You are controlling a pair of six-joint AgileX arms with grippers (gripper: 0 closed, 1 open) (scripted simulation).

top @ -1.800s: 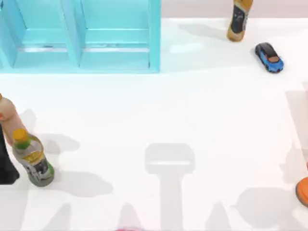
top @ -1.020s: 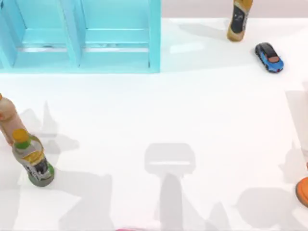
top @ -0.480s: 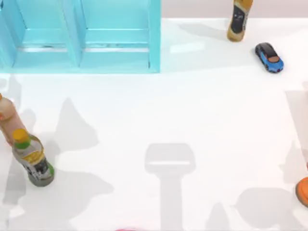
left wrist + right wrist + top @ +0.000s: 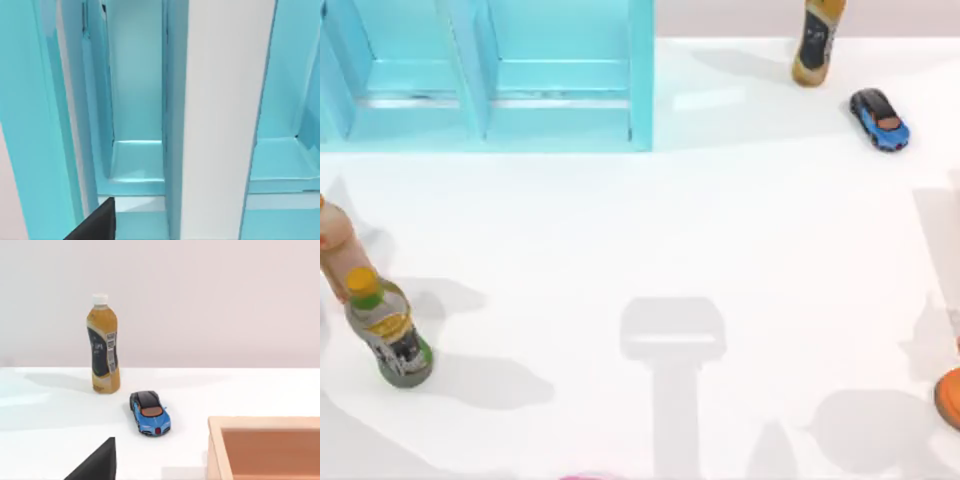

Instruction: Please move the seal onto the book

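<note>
Neither the seal nor the book can be made out on the white tabletop [image 4: 720, 230]. A light-blue shelf unit [image 4: 485, 75] is seen at the far left, close before the left wrist camera. A blue toy car [image 4: 149, 413] lies near an amber bottle [image 4: 102, 351] whose dark label cannot be read. Two bottles [image 4: 385, 328] stand at the left edge. Whether either pincer is open cannot be told.

a white table [image 4: 720, 220] carries a light-blue shelf unit [image 4: 490, 75] at its far left; a plain pale wall [image 4: 200, 300] behind.
</note>
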